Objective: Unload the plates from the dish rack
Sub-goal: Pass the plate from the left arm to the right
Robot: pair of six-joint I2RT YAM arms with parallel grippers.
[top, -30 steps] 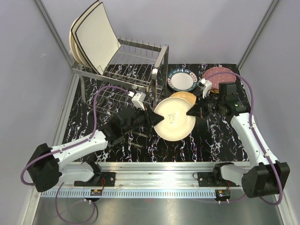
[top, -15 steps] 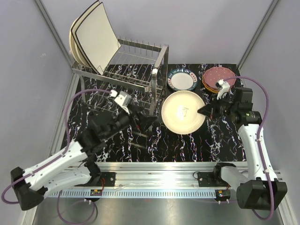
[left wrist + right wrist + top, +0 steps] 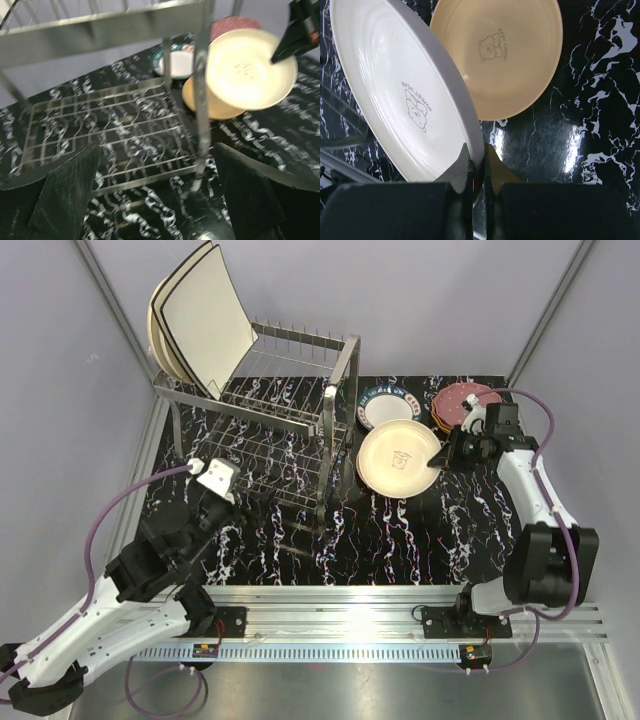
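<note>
My right end effector (image 3: 477,161) is pinched on the rim of the cream round plate (image 3: 405,95), tilted just right of the dish rack (image 3: 290,430), above the yellow plate (image 3: 505,55) on the surface (image 3: 580,125). Left end effector (image 3: 160,197) gapes wide w/ nothing in it, at the rack's front (cream square plates (image 3: 205,325) stand at its far-left end).

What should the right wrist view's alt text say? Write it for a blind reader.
The right hand pinches the rim of a cream plate printed with a small bear, holding it tilted. Beyond it a yellow plate with the same bear lies on the black marbled table.
</note>
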